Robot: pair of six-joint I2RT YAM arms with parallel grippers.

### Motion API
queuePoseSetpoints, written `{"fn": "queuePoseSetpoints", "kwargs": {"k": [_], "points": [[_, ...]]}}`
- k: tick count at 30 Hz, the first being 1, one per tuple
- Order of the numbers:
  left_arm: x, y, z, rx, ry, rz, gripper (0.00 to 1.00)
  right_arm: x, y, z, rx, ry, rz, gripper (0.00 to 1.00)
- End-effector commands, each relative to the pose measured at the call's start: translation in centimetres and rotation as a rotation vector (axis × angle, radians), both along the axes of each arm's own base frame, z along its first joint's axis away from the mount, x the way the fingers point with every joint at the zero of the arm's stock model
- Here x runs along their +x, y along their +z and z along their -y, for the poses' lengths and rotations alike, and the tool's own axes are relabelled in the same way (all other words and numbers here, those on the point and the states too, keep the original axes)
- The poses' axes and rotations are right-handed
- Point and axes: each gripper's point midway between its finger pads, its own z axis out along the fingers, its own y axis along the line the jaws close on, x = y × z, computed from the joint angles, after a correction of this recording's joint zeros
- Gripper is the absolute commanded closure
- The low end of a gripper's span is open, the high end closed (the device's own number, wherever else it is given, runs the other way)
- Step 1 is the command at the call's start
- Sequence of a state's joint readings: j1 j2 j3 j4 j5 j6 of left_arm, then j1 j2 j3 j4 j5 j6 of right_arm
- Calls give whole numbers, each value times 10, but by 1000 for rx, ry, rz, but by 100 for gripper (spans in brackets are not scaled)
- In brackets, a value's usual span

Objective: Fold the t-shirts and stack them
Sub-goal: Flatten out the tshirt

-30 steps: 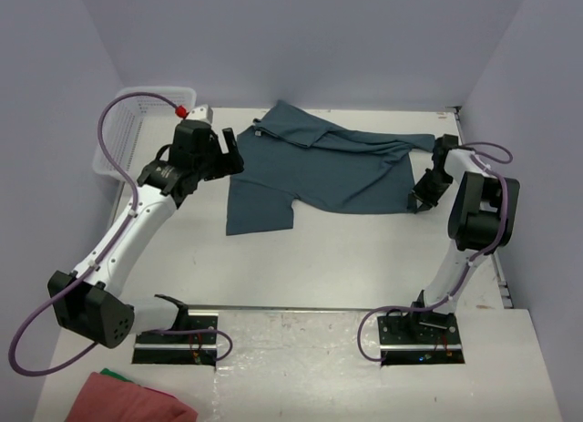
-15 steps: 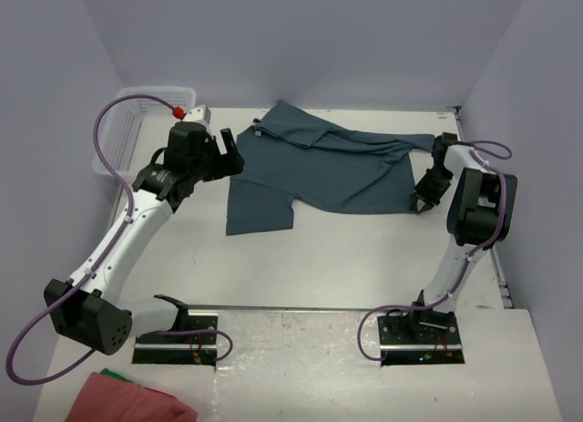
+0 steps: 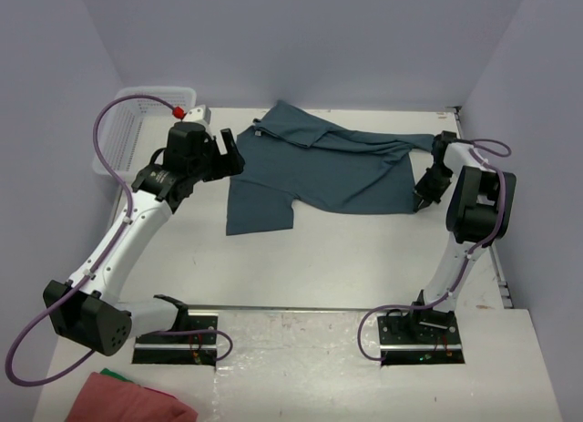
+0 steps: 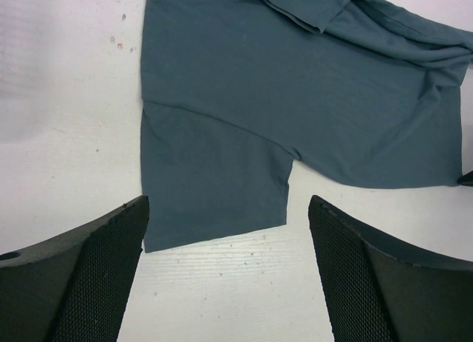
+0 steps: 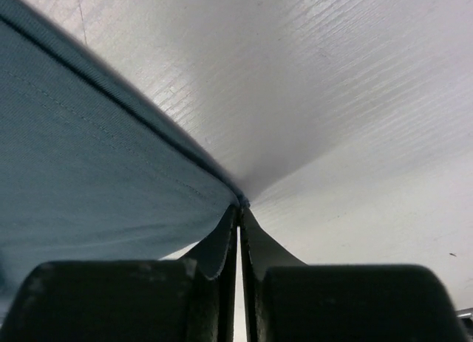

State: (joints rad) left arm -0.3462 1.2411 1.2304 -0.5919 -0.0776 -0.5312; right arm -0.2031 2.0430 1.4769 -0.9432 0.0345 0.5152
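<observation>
We see the slate-blue t-shirt (image 3: 319, 171) lying rumpled and creased at the upper centre of the matte white tabletop (image 3: 310, 258); the left claw (image 3: 230, 152), its mesh-textured fingers (image 4: 89, 283) spread wide, hangs beside the shirt's left edge; the right claw (image 3: 423, 200) pinches the fine-knit hem corner at right.

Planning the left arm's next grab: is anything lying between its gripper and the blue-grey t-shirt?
Nothing visible. The left gripper hangs open above the blue-grey fabric t-shirt, with white table and a white basket around it.
</observation>
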Motion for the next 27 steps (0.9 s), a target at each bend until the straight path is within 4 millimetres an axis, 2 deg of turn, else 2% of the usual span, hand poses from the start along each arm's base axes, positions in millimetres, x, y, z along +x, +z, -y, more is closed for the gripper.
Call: {"fn": "queuePoseSetpoints", "kwargs": {"k": [1,5,7,8,10,12,13,14,16,18,19,20,21,23,27], "points": [[0,15,-2,-11,-14,51,11,4,3,0,-23,12,8,100],[0,18,-3,-8,-11,55,11,7,6,-3,-29,14,37,100],[1,14,-4,-2,-7,51,11,7,13,-9,-47,31,71,100],[1,13,-4,-2,-7,49,11,1,13,-13,-55,38,67,100],[2,9,-2,-3,-15,42,11,3,31,-22,-94,62,131,100],[4,1,1,-3,-22,23,12,-10,36,-33,-91,62,148,100],[4,-1,0,3,-20,17,12,-9,52,-46,-85,87,218,100],[6,-6,0,9,-17,5,12,-20,49,-55,-70,95,214,100],[7,-10,-2,24,-8,-1,12,-28,65,-79,-62,150,269,100],[9,-13,-5,37,0,-5,13,-47,63,-103,-22,197,262,100],[10,-15,-6,44,8,-9,12,-50,69,-113,0,217,299,100],[10,-16,-6,46,9,-12,12,-64,60,-120,14,225,271,100],[10,-16,-6,47,9,-14,12,-72,60,-137,31,270,271,100],[9,-19,-6,37,13,-22,13,-90,51,-152,59,301,243,100],[9,-22,-3,26,14,-29,13,-127,37,-199,116,426,205,100]]}}
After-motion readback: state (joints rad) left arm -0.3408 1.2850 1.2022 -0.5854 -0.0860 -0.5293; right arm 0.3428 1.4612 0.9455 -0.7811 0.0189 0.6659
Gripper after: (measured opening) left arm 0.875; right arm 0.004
